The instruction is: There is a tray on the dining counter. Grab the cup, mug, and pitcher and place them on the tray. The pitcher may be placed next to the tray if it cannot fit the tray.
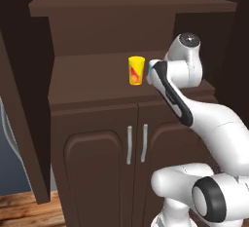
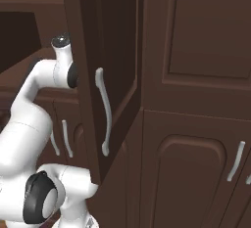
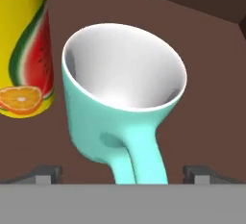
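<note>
The gripper (image 3: 123, 175) is spread wide, its two dark tips at the lower corners of the hand view, holding nothing. Between them runs the handle of the teal mug (image 3: 122, 98), centre frame, white inside facing the camera. The yellow cup (image 3: 24, 50) stands just beside it, upper left, on the dark wooden shelf (image 3: 211, 88).

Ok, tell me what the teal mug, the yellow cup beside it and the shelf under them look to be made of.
Mug: looks like glazed ceramic, with a smooth teal outside, a glossy white inside and a moulded handle.
Cup: hard to tell, perhaps plastic or coated ceramic; flat yellow wall with printed watermelon and orange slices.
Cabinet shelf: looks like dark brown wood with a matte finish; no grain can be made out.
</note>
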Robot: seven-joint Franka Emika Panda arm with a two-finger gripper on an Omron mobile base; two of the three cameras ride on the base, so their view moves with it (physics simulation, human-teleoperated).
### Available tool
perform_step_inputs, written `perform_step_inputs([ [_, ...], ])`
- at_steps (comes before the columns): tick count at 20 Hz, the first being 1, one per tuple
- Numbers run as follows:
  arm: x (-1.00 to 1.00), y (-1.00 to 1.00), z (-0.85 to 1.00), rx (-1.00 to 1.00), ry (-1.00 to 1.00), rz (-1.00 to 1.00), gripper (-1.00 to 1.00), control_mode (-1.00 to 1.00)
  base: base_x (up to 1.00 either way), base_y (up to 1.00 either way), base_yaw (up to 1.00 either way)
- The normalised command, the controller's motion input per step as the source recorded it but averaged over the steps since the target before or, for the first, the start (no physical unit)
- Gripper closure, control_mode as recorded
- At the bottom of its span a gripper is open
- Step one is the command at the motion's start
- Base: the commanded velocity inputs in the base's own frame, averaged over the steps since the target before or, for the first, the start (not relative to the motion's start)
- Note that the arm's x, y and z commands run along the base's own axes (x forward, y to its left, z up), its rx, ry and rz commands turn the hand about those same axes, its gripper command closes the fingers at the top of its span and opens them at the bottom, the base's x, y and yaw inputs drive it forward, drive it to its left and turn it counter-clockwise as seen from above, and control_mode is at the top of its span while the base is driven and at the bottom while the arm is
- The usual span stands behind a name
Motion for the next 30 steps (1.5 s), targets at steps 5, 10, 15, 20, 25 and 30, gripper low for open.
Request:
perform_step_inputs([
  [5,0.39,0.0,0.0,0.1,0.06,0.04,-1.0,-1.0,0.0,0.0,0.0],
  [10,0.44,0.0,-0.04,0.04,0.03,0.03,-1.0,-1.0,0.0,0.0,0.0],
  [15,-0.09,0.42,-0.36,-0.05,-0.05,0.0,-1.0,-1.0,0.0,0.0,0.0],
  [20,-0.19,0.48,-0.68,-0.03,-0.02,0.0,-1.0,-1.0,0.0,0.0,0.0],
  [25,0.0,-0.29,-0.56,0.13,0.0,0.0,1.0,-1.0,0.0,0.0,0.0],
  [30,-0.08,-0.21,-0.45,0.08,-0.12,0.0,1.0,-1.0,0.0,0.0,0.0],
])
